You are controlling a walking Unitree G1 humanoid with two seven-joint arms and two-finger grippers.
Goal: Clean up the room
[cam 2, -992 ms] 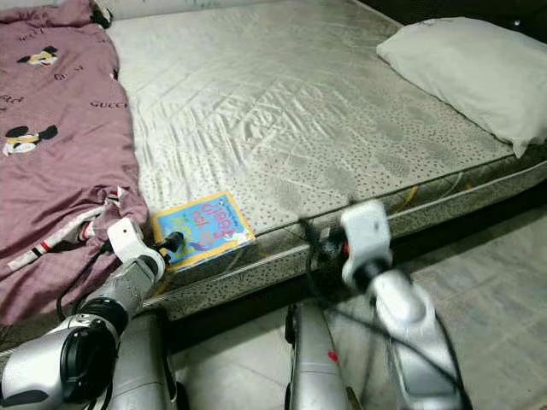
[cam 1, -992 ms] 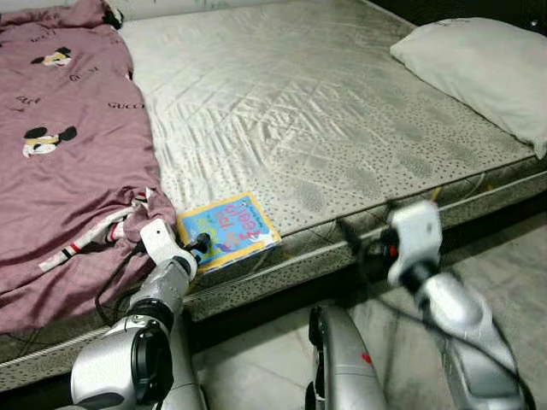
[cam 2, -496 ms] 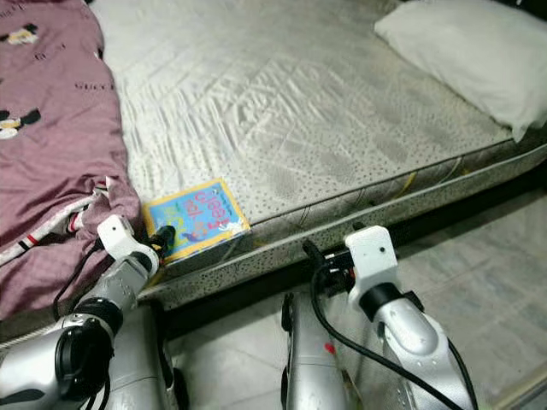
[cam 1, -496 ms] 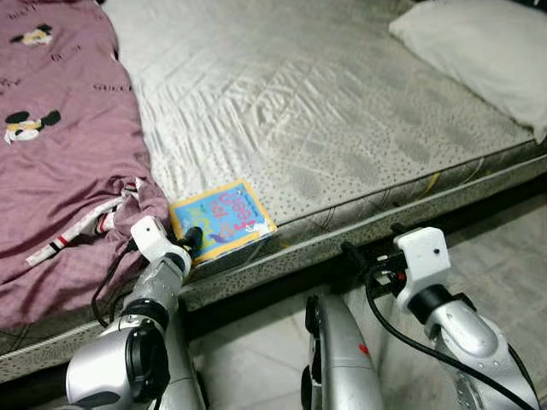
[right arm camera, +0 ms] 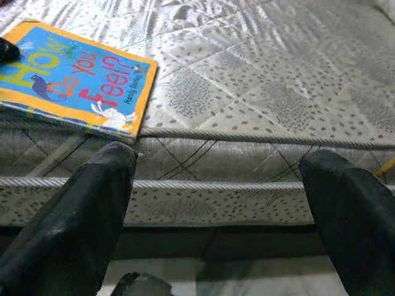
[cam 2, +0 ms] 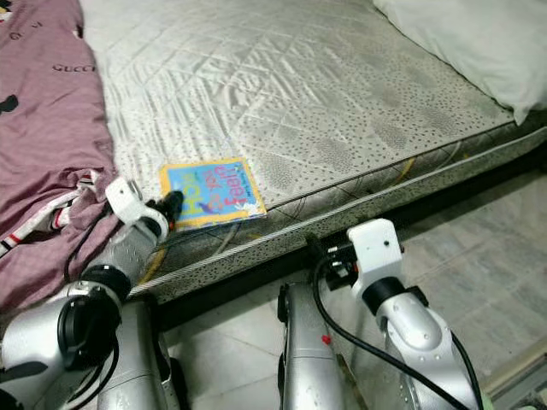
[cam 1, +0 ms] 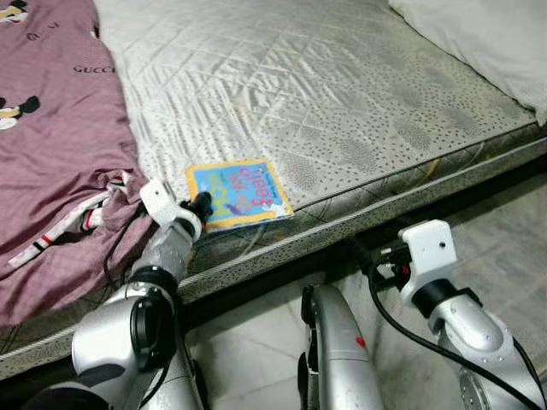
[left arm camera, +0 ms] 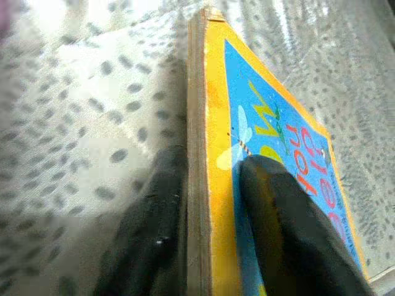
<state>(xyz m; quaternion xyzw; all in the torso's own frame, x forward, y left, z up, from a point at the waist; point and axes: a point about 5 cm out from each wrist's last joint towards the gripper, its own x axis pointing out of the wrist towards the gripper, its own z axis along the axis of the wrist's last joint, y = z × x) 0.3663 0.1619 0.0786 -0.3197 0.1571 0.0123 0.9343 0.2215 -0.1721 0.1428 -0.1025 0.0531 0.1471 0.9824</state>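
Head views: a children's book (cam 1: 238,193) with a blue cover and yellow border lies flat near the front edge of the bare mattress (cam 1: 342,94), just beside a rumpled maroon blanket (cam 1: 51,154), with the left gripper (cam 1: 202,203) at its near corner and a pillow (cam 2: 466,43) at the far right. Left wrist view: the two black fingers (left arm camera: 278,222) are clamped on the book's edge, one above the cover, one beneath. Right wrist view: the right gripper (right arm camera: 216,203) hangs before the mattress side, its fingers spread wide and holding nothing.
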